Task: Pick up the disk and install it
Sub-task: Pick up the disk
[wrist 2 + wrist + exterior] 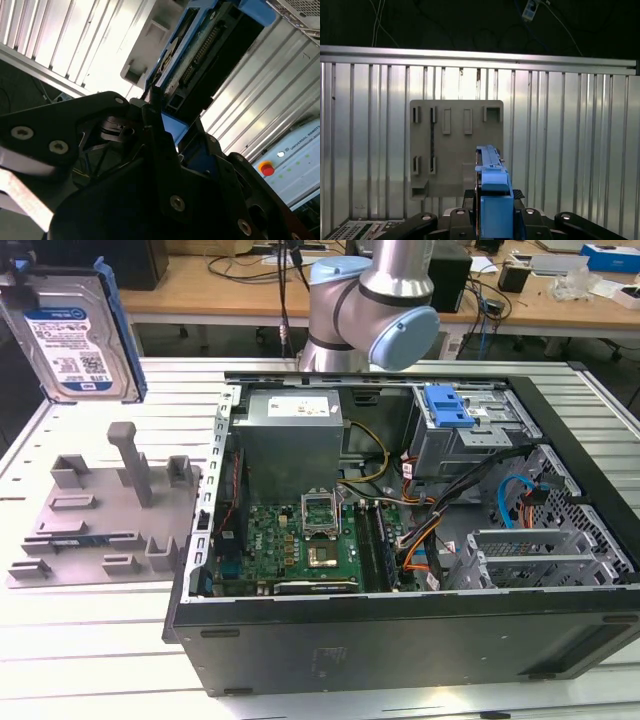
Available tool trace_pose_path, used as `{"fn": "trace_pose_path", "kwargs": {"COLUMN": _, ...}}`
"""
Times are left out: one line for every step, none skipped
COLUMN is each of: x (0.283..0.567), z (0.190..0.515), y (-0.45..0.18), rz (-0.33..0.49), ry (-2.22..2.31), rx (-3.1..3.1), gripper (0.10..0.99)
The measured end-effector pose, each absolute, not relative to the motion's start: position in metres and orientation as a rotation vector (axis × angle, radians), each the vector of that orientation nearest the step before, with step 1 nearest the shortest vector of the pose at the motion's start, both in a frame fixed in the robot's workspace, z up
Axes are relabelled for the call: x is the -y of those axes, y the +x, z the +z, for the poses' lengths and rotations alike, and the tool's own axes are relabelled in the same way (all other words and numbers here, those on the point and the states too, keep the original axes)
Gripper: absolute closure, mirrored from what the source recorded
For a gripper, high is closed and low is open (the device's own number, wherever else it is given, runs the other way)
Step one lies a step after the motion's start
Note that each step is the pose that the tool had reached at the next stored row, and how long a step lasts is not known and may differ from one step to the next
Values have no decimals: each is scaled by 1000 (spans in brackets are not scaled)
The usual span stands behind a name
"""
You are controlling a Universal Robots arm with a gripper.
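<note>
Disk [70,340] — shiny metal, table [90,640] — ribbed metal

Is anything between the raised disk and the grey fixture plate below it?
Nothing. In the exterior view the disk hangs clear above the grey fixture plate, with only open air between them.

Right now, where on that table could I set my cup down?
Bare table lies at the exterior view's lower left, between the grey plate and the table edge, and beyond the plate, beside the case. Crowded: the plate's posts, the case's inside, and the far left, where the gripper holds the disk.
</note>
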State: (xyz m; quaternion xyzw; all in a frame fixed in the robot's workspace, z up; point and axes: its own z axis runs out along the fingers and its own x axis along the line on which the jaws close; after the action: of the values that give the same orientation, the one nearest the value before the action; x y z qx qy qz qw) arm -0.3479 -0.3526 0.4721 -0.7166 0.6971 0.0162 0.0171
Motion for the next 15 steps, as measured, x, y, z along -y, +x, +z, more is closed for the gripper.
{"fn": "trace_pose_path", "kwargs": {"x": 353, "z": 473, "y": -344, "rz": 50, "ry": -2227, "rx": -2166, "gripper": 718}}
{"fn": "trace_pose_path", "kwargs": {"x": 354, "z": 473, "y": -338, "rz": 50, "ry": -2227, "rx": -2166, "gripper": 718}}
{"fn": "trace_pose_path", "kwargs": {"x": 355, "z": 473, "y": -328, "rz": 50, "ry": -2227, "rx": -2166, "gripper": 718}}
{"fn": "trace_pose_path", "kwargs": {"x": 356, "z": 473, "y": -317, "rz": 51, "ry": -2227, "rx": -2167, "gripper": 718}}
{"fn": "trace_pose_path", "kwargs": {"x": 357, "z": 473, "y": -306, "rz": 50, "ry": -2227, "rx": -2166, "gripper": 718}}
{"fn": "trace_pose_path", "kwargs": {"x": 358, "z": 473, "y": -298, "rz": 50, "ry": -2227, "rx": -2166, "gripper": 718}}
{"fn": "trace_pose_path", "kwargs": {"x": 358, "z": 473, "y": -294, "rz": 50, "ry": -2227, "rx": -2167, "gripper": 718}}
{"fn": "trace_pose_path", "kwargs": {"x": 358, "z": 473, "y": -287, "rz": 50, "ry": -2227, "rx": -2166, "gripper": 718}}
{"fn": "trace_pose_path", "kwargs": {"x": 359, "z": 473, "y": -280, "rz": 50, "ry": -2227, "rx": -2166, "gripper": 718}}
{"fn": "trace_pose_path", "kwargs": {"x": 359, "z": 473, "y": -275, "rz": 50, "ry": -2227, "rx": -2166, "gripper": 718}}
{"fn": "trace_pose_path", "kwargs": {"x": 360, "z": 474, "y": -268, "rz": 50, "ry": -2227, "rx": -2167, "gripper": 718}}
{"fn": "trace_pose_path", "kwargs": {"x": 360, "z": 475, "y": -263, "rz": 50, "ry": -2227, "rx": -2166, "gripper": 718}}
{"fn": "trace_pose_path", "kwargs": {"x": 360, "z": 476, "y": -258, "rz": 51, "ry": -2227, "rx": -2166, "gripper": 718}}
{"fn": "trace_pose_path", "kwargs": {"x": 361, "z": 478, "y": -248, "rz": 50, "ry": -2227, "rx": -2167, "gripper": 718}}
{"fn": "trace_pose_path", "kwargs": {"x": 361, "z": 480, "y": -242, "rz": 50, "ry": -2227, "rx": -2166, "gripper": 718}}
